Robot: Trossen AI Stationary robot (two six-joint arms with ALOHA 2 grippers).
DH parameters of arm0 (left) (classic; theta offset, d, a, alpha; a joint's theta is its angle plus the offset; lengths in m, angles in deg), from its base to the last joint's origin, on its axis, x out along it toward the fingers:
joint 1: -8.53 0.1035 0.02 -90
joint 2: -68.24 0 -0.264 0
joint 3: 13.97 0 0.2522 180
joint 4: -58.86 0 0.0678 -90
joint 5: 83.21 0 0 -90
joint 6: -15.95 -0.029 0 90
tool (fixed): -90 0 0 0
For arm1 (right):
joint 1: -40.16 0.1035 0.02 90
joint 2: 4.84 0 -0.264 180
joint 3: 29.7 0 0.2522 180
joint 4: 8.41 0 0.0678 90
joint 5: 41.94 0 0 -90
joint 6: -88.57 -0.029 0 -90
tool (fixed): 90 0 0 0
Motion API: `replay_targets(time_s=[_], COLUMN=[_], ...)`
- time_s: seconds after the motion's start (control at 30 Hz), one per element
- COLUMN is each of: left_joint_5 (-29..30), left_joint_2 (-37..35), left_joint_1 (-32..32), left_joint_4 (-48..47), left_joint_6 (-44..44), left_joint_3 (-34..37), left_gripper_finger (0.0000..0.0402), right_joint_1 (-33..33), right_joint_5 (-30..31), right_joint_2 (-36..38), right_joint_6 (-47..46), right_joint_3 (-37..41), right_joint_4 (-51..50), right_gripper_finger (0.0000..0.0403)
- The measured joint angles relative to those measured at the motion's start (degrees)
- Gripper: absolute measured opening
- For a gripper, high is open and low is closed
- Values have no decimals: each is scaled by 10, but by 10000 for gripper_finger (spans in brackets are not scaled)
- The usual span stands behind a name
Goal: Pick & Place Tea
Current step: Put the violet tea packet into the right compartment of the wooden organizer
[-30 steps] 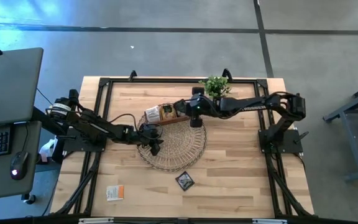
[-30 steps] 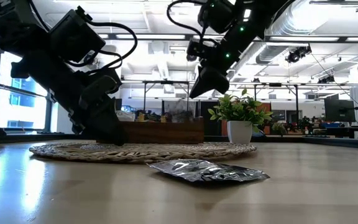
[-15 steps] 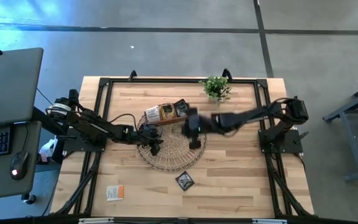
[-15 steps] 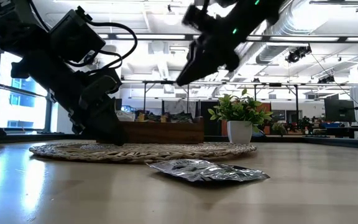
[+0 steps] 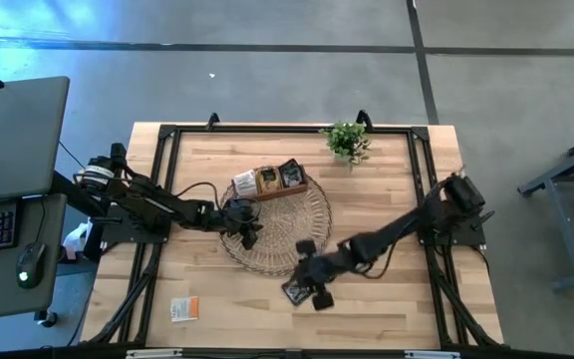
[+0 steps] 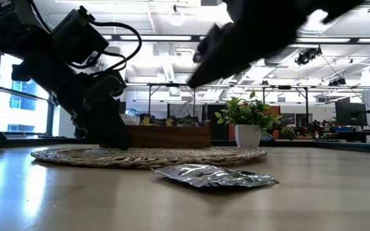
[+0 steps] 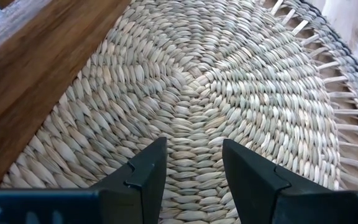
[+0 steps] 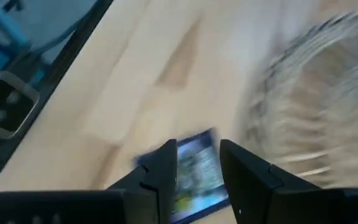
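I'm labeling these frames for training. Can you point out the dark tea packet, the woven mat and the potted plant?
Dark packet (image 6: 214, 176): low view, middle of its crinkled foil face.
Mat (image 5: 312, 214): high view, bare right part of the weave.
Plant (image 6: 246, 114): low view, on its green leaves.

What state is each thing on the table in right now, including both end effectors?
Left end effector: open, empty, low over the woven mat.
Right end effector: open, empty, above the dark tea packet.
Dark tea packet: lying flat on the table, off the mat.
Orange-and-white tea packet: flat, near the table's front edge.
Wooden tray: holding packets.
Potted plant: upright.
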Motion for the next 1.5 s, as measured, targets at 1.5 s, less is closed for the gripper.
replay_targets(time_s=[1.5], left_joint_5=[-70], left_joint_2=[-1], left_joint_1=[0], left_joint_4=[20], left_joint_6=[-10], left_joint_3=[-1], left_gripper_finger=[156], right_joint_1=[55], right_joint_5=[-91], right_joint_2=[-111], right_joint_6=[260], right_joint_3=[0], right_joint_4=[-49], right_gripper_finger=[10])
